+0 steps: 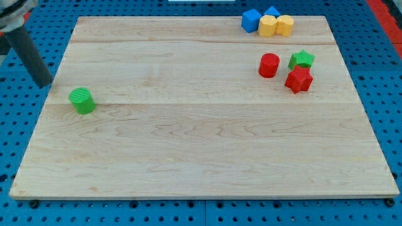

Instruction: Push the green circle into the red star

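The green circle (81, 100) sits near the board's left edge, about halfway down. The red star (299, 80) lies far off at the view's right, with a green star (302, 59) touching it from above and a red circle (269, 65) just to its left. My tip (45, 83) is at the end of the dark rod at the view's far left, just off the board's left edge, up and to the left of the green circle, a short gap apart from it.
Two blue blocks (252, 20) (272, 12) and two yellow blocks (268, 26) (284, 25) cluster at the board's top right edge. The wooden board (201, 150) lies on a blue pegboard surface.
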`<state>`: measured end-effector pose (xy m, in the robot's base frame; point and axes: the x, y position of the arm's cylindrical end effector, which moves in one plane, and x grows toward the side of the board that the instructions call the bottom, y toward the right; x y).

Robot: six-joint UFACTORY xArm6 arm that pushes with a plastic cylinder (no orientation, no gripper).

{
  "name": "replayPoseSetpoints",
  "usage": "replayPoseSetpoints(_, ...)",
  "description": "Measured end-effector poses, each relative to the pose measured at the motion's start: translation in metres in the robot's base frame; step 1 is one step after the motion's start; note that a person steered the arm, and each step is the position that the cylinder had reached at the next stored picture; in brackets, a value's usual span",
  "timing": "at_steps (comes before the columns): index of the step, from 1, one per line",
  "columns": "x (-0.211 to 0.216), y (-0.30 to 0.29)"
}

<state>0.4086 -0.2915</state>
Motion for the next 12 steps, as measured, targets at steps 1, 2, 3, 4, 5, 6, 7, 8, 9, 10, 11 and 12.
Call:
replayPoseSetpoints(1,0.036,0.015)
replayPoseSetpoints(2,0.05,0.047)
replayPoseSetpoints(3,0.047,0.134)
replayPoseSetpoints(4,0.034,0.202)
replayPoseSetpoints(5,0.043,0.158)
replayPoseSetpoints(6,0.046,0.077)
replayPoseSetpoints(7,0.023,0.05)
replayPoseSetpoints(8,-0.005,0.094)
replayPoseSetpoints(9,-0.008,0.206)
replayPoseSetpoints(10,-0.008,0.287)
replayPoseSetpoints(11,-0.002,0.257)
replayPoseSetpoints(12,0.026,0.205)
